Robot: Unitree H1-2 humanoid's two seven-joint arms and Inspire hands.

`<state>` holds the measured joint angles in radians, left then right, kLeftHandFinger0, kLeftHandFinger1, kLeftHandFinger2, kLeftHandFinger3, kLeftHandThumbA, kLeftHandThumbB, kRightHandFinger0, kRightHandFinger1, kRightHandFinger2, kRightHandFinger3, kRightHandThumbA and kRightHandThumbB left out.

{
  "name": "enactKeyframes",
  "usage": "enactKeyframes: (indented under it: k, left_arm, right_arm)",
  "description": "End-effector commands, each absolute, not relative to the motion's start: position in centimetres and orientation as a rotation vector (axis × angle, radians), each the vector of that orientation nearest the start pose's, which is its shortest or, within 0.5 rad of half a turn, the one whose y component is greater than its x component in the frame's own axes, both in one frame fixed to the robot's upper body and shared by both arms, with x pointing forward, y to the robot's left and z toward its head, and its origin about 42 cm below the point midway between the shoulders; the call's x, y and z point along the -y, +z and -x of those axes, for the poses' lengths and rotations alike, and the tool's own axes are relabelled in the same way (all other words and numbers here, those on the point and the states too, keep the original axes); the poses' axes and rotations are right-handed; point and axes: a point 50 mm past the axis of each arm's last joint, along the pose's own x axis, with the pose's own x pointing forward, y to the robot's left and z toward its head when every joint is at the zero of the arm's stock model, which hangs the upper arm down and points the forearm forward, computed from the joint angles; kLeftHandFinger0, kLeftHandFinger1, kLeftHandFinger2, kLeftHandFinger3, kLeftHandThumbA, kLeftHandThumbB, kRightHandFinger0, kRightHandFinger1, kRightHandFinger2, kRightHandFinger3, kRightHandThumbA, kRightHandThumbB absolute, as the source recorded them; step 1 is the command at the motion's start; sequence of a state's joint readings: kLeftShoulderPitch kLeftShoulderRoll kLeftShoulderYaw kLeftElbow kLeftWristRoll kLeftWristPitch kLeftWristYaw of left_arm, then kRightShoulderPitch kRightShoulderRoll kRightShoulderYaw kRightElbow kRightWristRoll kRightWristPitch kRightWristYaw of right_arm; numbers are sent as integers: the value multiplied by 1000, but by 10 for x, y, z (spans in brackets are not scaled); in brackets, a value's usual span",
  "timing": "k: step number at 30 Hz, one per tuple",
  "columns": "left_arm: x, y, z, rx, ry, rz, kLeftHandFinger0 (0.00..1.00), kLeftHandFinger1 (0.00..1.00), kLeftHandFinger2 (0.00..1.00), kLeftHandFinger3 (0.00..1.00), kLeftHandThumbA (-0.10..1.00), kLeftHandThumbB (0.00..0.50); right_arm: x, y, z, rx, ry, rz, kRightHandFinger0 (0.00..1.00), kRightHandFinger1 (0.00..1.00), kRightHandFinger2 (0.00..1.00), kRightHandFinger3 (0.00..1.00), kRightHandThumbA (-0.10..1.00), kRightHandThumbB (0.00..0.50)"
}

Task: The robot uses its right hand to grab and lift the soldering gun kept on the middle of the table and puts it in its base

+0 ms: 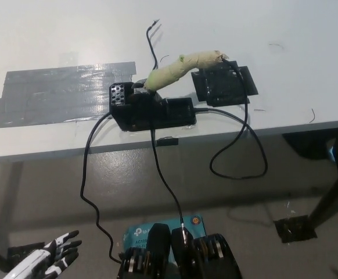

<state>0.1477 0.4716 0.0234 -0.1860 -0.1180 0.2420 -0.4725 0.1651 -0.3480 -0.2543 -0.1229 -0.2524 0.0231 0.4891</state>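
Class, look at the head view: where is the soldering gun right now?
The soldering gun sits mid-table, its green-wrapped handle slanting up from the black base, with the grey tape patch to its left.
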Motion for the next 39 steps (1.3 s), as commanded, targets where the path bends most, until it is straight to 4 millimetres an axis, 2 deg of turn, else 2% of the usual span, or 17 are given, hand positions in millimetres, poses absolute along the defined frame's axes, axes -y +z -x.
enactKeyframes:
  k: [1, 8, 9, 10, 11, 13, 16, 18, 22, 23, 25, 28, 32, 33, 36, 39]
  left_arm:
    - [-347, 129, -229, -265, -418, -294, 1000, 1000, 1000, 1000, 744, 256]
    - [-353, 131, -229, -274, -422, -300, 1000, 1000, 1000, 1000, 747, 251]
    - [-352, 131, -229, -274, -423, -304, 1000, 1000, 1000, 1000, 750, 251]
    - [-353, 130, -228, -276, -422, -303, 1000, 1000, 1000, 1000, 752, 250]
    - [-353, 130, -228, -287, -419, -302, 1000, 1000, 1000, 1000, 739, 226]
    - [-353, 129, -227, -297, -416, -303, 1000, 1000, 1000, 1000, 732, 229]
    - [-354, 128, -226, -304, -410, -303, 1000, 1000, 1000, 1000, 739, 243]
    - [-354, 128, -226, -307, -408, -299, 1000, 1000, 1000, 1000, 743, 252]
    - [-354, 127, -225, -306, -411, -294, 1000, 1000, 1000, 1000, 754, 270]
    - [-353, 127, -223, -314, -408, -295, 1000, 1000, 1000, 1000, 755, 279]
    - [-353, 127, -223, -317, -408, -301, 1000, 1000, 1000, 1000, 757, 250]
    - [-353, 129, -223, -313, -410, -301, 1000, 1000, 1000, 1000, 775, 264]
    - [-355, 129, -221, -312, -409, -303, 1000, 1000, 1000, 1000, 777, 277]
    - [-356, 128, -220, -319, -404, -306, 1000, 1000, 1000, 1000, 778, 289]
    - [-356, 127, -220, -320, -405, -301, 1000, 1000, 1000, 1000, 774, 263]
    - [-355, 128, -219, -322, -405, -295, 1000, 1000, 1000, 1000, 761, 266]
  right_arm:
    - [378, 129, -232, -170, 192, 623, 989, 1000, 1000, 1000, 169, 321]
    - [373, 128, -240, -158, 201, 650, 890, 1000, 1000, 1000, 187, 343]
    - [373, 127, -240, -145, 198, 658, 826, 1000, 1000, 1000, 174, 347]
    - [373, 127, -241, -143, 200, 661, 825, 1000, 1000, 1000, 174, 348]
    - [372, 128, -241, -157, 206, 669, 769, 1000, 1000, 1000, 157, 330]
    - [372, 129, -243, -162, 213, 675, 739, 1000, 1000, 1000, 167, 334]
    - [372, 129, -246, -166, 225, 678, 756, 1000, 1000, 1000, 170, 328]
    - [372, 129, -248, -175, 224, 679, 742, 1000, 1000, 1000, 145, 325]
    - [373, 129, -247, -177, 232, 698, 726, 1000, 1000, 1000, 166, 321]
    - [373, 129, -245, -178, 231, 694, 677, 968, 1000, 1000, 207, 333]
    - [373, 130, -244, -173, 240, 705, 676, 962, 1000, 1000, 206, 333]
    - [373, 131, -245, -177, 245, 713, 665, 955, 1000, 1000, 161, 323]
    - [372, 128, -246, -188, 261, 714, 672, 953, 1000, 1000, 200, 320]
    - [372, 128, -245, -169, 261, 722, 653, 925, 1000, 1000, 179, 325]
    - [373, 127, -245, -184, 265, 715, 691, 943, 1000, 1000, 204, 333]
    - [373, 126, -246, -183, 270, 722, 692, 943, 1000, 1000, 191, 324]
